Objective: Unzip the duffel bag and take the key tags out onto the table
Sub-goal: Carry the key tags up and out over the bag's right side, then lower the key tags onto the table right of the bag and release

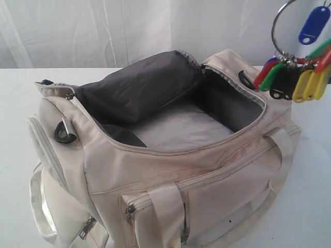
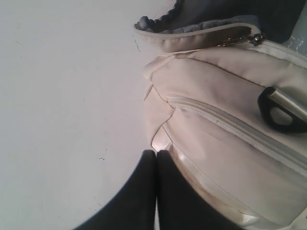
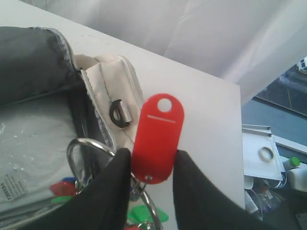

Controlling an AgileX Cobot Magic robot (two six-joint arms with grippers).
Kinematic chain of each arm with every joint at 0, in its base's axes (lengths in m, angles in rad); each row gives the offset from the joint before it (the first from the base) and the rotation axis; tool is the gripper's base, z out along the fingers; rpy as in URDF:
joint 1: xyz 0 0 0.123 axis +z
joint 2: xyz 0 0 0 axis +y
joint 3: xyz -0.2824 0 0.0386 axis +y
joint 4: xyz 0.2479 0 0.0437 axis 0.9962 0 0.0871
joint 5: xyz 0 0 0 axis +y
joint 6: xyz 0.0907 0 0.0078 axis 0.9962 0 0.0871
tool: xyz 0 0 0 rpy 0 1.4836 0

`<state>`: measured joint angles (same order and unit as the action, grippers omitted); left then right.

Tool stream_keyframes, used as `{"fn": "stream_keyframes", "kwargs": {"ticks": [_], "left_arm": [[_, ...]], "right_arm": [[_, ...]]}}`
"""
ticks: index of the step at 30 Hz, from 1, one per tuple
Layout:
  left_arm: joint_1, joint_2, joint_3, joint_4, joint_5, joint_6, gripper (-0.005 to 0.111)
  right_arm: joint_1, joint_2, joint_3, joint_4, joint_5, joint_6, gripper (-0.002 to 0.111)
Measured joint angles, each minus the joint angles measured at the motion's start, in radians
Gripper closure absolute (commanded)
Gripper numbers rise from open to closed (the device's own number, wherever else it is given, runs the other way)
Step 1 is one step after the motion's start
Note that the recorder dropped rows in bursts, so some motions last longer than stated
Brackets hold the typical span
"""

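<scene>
One red tag [image 3: 157,134] of the multicoloured plastic key tags [image 1: 297,77] sits pinched in our right hand [image 3: 151,158], aloft over the unzipped cream fabric duffel bag [image 1: 170,170] on the white bench [image 1: 13,113]; our left hand [image 2: 156,160] is closed, empty.

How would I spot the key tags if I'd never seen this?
Find the big cream duffel bag, unzipped on the white table. Above its right-hand end, a bunch of key tags hangs from a metal ring, the right claw pinching one red tag. Nothing else is so bright: red, green, yellow, blue.
</scene>
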<state>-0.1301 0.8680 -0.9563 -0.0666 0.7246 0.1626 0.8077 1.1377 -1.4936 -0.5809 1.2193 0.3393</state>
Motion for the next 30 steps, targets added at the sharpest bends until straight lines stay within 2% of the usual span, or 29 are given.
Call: {"fn": "stream_keyframes", "kwargs": {"ticks": [14,27,30], "left_arm": [[0.0,0.0,0.0,-0.01,0.0,0.0,0.107],[0.0,0.0,0.0,-0.011,0.0,0.0,0.107],[0.0,0.0,0.0,-0.016,0.0,0.0,0.107]], "right_arm": [[-0.004,-0.117,0.274,0.0,0.006,0.114,0.108],[-0.202,-0.119,0.558,0.011,0.002,0.132,0.108],[-0.238,-0.105,0.629,0.027,-0.046,0.132,0.108]]}}
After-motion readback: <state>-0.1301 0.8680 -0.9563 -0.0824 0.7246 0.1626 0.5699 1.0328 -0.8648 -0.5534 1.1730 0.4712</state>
